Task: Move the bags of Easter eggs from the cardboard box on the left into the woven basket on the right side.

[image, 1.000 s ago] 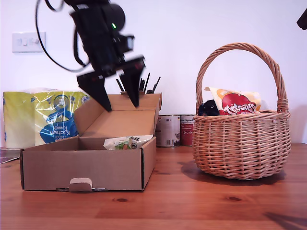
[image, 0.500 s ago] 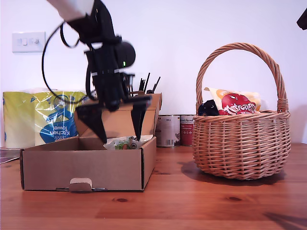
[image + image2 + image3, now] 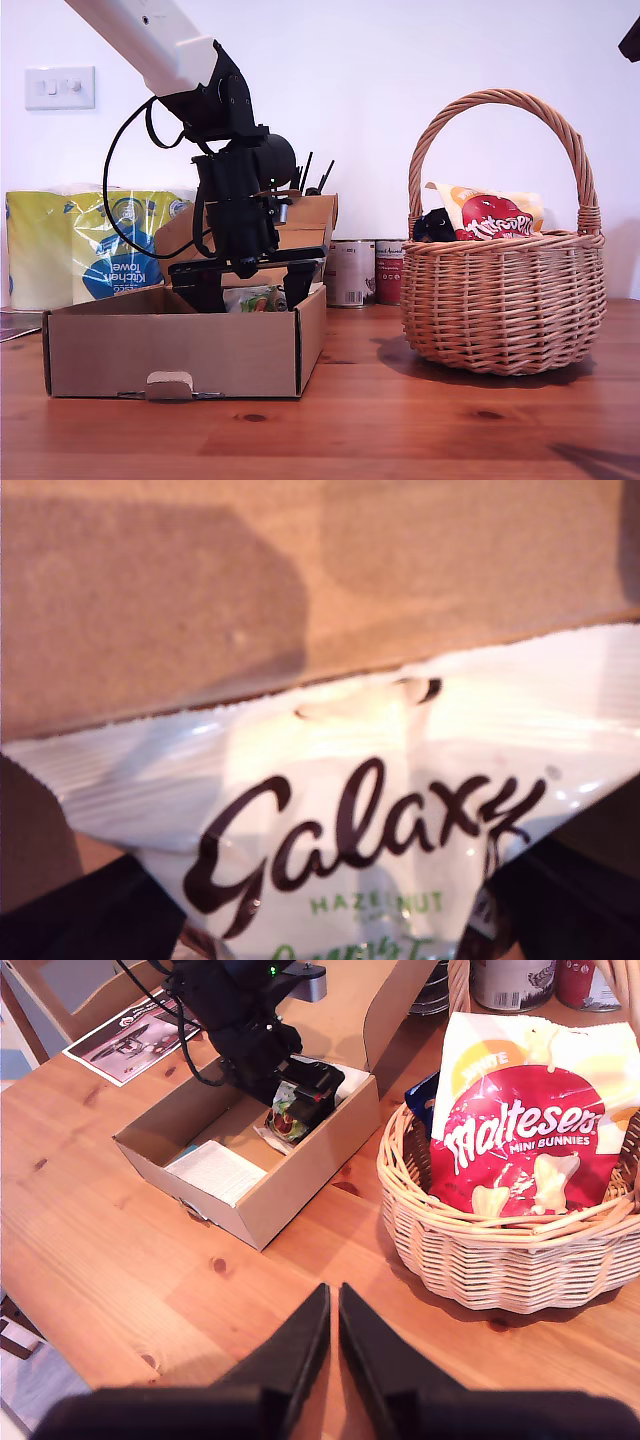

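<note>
My first gripper (image 3: 248, 292) is down inside the cardboard box (image 3: 180, 350), jaws spread to either side of the cream Galaxy bag (image 3: 330, 820), set to pinch it. A white printed sheet lies beside it. My second gripper (image 3: 331, 1345) hovers over bare table, jaws pressed together. Well apart, the woven basket (image 3: 505, 310) holds the Maltesers bag (image 3: 525, 1135) and a dark blue one (image 3: 420, 1095).

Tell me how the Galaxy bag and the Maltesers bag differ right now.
The Galaxy bag is cream with dark lettering and green print, while the Maltesers bag is cream-yellow with a big red logo. The Galaxy bag lies in the cardboard box, under my first gripper; the Maltesers bag stands propped in the basket, sticking above its rim. Both are small crinkly sweet pouches.
</note>
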Controlling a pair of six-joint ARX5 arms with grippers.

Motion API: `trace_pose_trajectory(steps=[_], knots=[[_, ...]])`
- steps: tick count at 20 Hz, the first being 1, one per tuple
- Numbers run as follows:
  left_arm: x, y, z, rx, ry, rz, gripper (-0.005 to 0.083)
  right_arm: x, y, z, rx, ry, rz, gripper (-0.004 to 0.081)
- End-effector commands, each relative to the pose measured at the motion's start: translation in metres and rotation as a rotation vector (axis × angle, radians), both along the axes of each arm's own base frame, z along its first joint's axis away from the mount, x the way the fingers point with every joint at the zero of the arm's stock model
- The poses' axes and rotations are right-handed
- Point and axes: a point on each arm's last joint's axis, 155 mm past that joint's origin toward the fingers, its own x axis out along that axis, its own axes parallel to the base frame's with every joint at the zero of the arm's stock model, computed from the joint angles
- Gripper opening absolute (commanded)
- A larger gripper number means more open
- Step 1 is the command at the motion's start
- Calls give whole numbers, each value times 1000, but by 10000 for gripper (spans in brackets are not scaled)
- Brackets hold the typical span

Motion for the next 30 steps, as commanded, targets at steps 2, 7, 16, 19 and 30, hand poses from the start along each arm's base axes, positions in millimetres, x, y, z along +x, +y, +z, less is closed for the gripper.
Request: trace_pose_trajectory(steps=[2,7,16,19,30], knots=[[-12,4,-18,37,48,-29,583,0,1,5,-2,-18,7,-12],[-12,5,-16,47,44,-68,213,0,1,5,-2,-18,7,-12],[-25,12,73,24,-49,-137,213,0,1,5,-2,-18,7,-12],[-31,3,123,-63,-125,-164,213,0,1,5,-2,-18,7,-12],[-96,-99,189,-395,-206,-621,213,3,-3,4,-15,-21,-14,-12]])
